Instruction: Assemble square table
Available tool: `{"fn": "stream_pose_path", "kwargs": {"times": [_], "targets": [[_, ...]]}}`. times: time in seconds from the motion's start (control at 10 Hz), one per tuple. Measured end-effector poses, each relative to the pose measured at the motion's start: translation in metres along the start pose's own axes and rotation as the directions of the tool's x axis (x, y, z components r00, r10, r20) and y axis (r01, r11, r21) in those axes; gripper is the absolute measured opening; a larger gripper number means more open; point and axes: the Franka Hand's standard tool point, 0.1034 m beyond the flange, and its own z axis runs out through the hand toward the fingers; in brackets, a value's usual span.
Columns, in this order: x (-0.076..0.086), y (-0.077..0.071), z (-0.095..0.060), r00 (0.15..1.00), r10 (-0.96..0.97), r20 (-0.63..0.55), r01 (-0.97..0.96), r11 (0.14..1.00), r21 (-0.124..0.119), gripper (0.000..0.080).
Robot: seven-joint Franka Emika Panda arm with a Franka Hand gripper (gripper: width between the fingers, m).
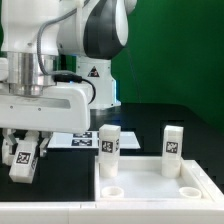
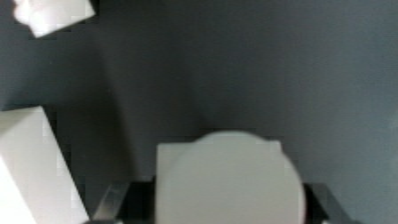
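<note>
- The end effector [image 1: 24,148] hangs low over the dark bench [image 1: 150,118], off the slab's side toward the exterior view's left, just clear of its rim.
- It is closed on a white leg [image 1: 21,162]. In the wrist view the leg's pale body fills the gap between the two dark fingers [image 2: 114,203].
- The held leg sits tilted in the grip, its tagged face toward the exterior camera, apart from the slab.
- The square table's slab [image 1: 150,178] lies flat on the bench with its raised rim up.
- Two more legs stand upright on the slab at its far side. One leg [image 1: 108,145] is at the corner toward the exterior view's left, the other leg [image 1: 173,141] toward the right, and each shows a tag.
- Whether those two are fully seated cannot be told.
- Two round sockets on the slab's nearer side, one [image 1: 110,187] and another [image 1: 190,192], hold nothing.
- The marker board [image 1: 75,140] lies flat on the bench behind the slab, on the far side from the camera.
</note>
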Motion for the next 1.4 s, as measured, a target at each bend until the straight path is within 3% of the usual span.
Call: {"fn": "stream_pose_path", "kwargs": {"times": [0.1, 0.3, 0.7, 1.0, 1.1, 1.4], "targets": [[-0.012, -0.003, -0.005, 1.0, 0.021, 0.012, -0.021, 1.0, 0.011, 0.0285], [-0.053, -0.011, -0.015, 0.998, 0.051, 0.044, -0.052, 0.998, 0.025, 0.0285], [-0.056, -0.009, -0.012, 0.994, 0.1, 0.053, -0.102, 0.994, 0.026, 0.0286], [-0.117, -0.02, -0.008, 0.963, 0.233, 0.132, -0.24, 0.97, 0.036, 0.0286], [-0.125, -0.023, -0.007, 0.96, 0.248, 0.134, -0.254, 0.967, 0.034, 0.0286], [-0.122, -0.023, -0.006, 0.962, 0.25, 0.109, -0.254, 0.967, 0.029, 0.0286]]}}
